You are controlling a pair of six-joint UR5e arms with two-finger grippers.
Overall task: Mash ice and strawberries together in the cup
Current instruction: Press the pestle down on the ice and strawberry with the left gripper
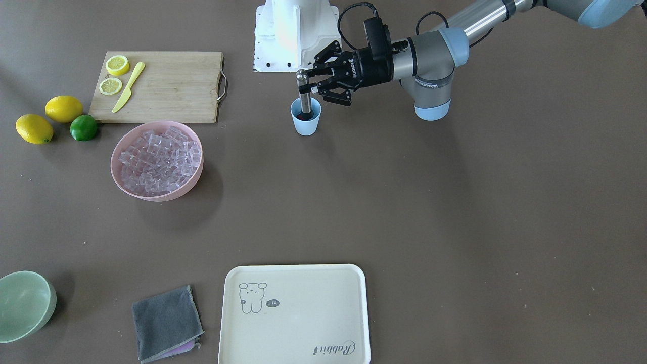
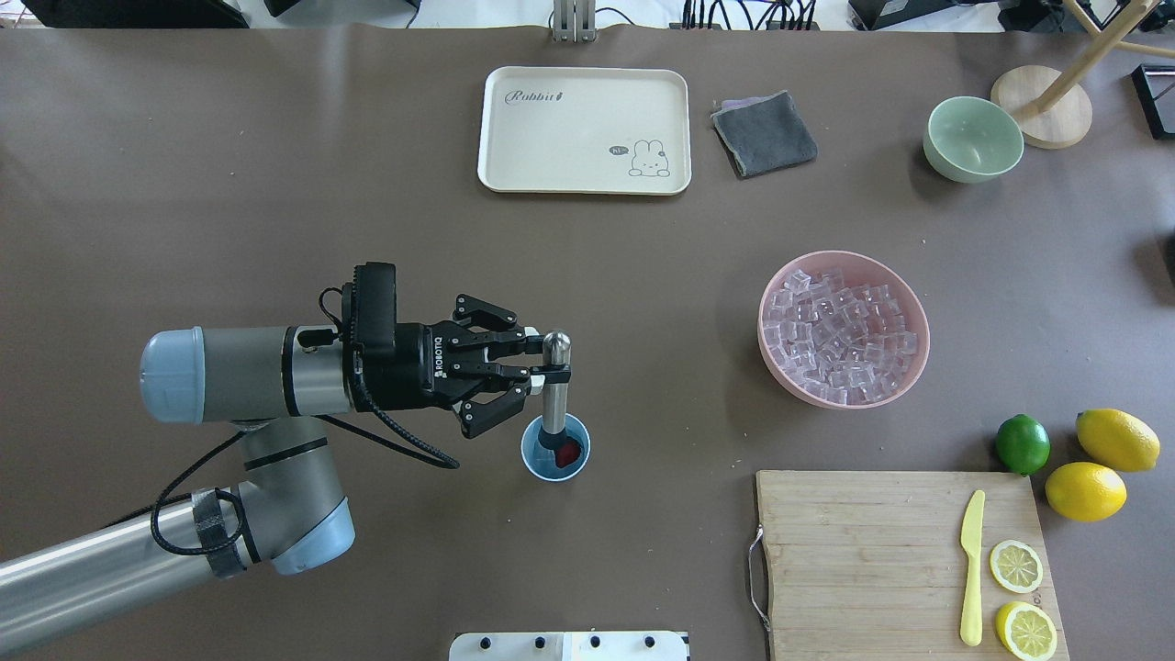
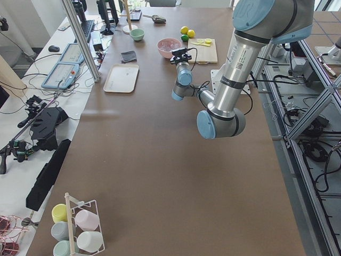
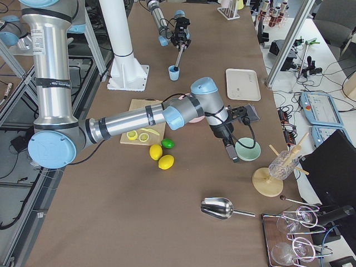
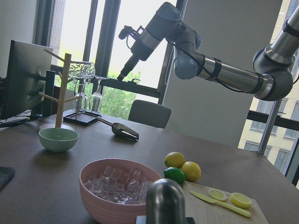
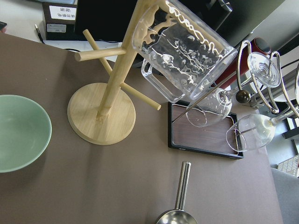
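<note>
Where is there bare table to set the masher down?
The left pincer holds the masher in the cup. Bare: the stretch between cup and tray, and everything left of the tray in the overhead view. Crowded: around the pink bowl, cutting board, lime and lemons.

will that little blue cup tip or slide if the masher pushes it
Probably light: the cup is small plastic with a strawberry inside. It may tip or slide: tapered base, nothing bracing it while the left tool holds the masher.
</note>
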